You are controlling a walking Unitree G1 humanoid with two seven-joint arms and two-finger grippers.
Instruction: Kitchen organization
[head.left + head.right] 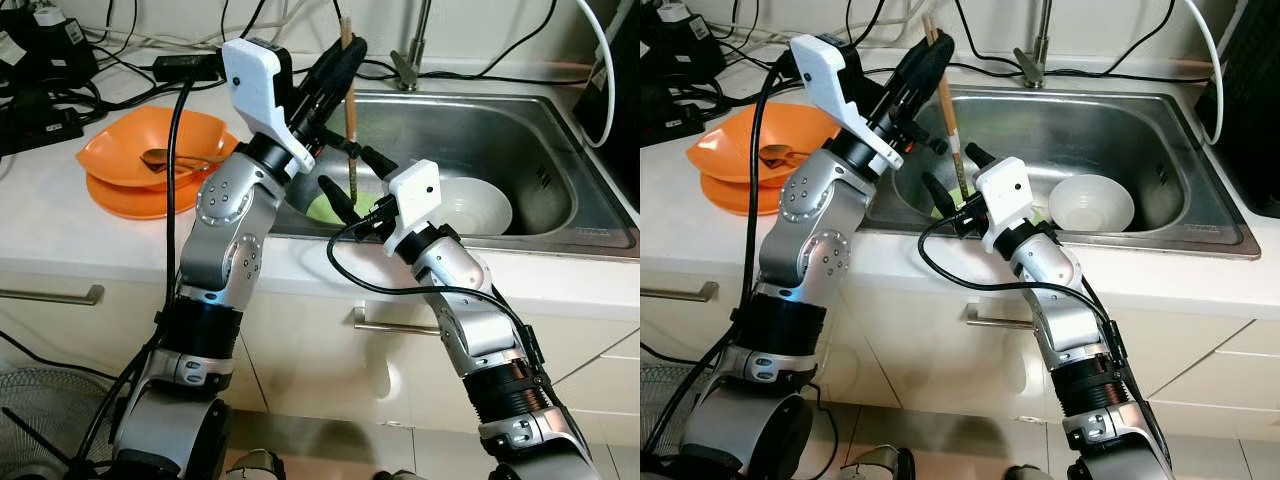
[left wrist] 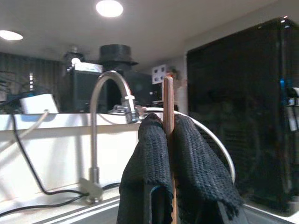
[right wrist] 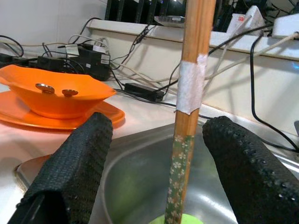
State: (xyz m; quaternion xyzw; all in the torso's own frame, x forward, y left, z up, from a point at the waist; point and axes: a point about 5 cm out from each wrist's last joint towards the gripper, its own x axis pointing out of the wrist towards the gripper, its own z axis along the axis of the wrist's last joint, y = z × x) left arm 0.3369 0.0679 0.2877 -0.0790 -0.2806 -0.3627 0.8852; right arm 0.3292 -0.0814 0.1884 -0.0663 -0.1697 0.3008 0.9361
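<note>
Right gripper (image 1: 352,178) sat over the near left part of the sink (image 1: 560,215), fingers spread apart w/ nothing between them touching; the chopsticks (image 1: 349,95) stood in the gap, not gripped. Left gripper (image 1: 337,68) was higher & a bit farther back, fingers pressed together on the upper end of the chopsticks, holding them upright over the sink.

Right wrist view gave what the head views didn't: a white tape band round the chopsticks (image 3: 190,84), a green flowered pattern below it, & a lime green item at the lower tip. From the head, that green item (image 1: 330,207) lay on the sink floor, partly hidden by the right arm. Left wrist view showed the wooden tip (image 2: 168,107) poking out above the closed fingers (image 2: 194,163), w/ the tap (image 2: 105,121) behind & a big black appliance to one side.

A white bowl (image 1: 478,205) sat in the sink, right of the right gripper, apart from it. On the counter (image 1: 60,225) left of the sink, an orange bowl (image 1: 150,140) rested on an orange plate (image 1: 125,198), w/ a spoon (image 1: 165,157) in the bowl. Farther back: black cables & power bricks (image 1: 40,90) at far left, tap base (image 1: 408,65) behind the sink. Left arm blocked the sink's near left corner.
</note>
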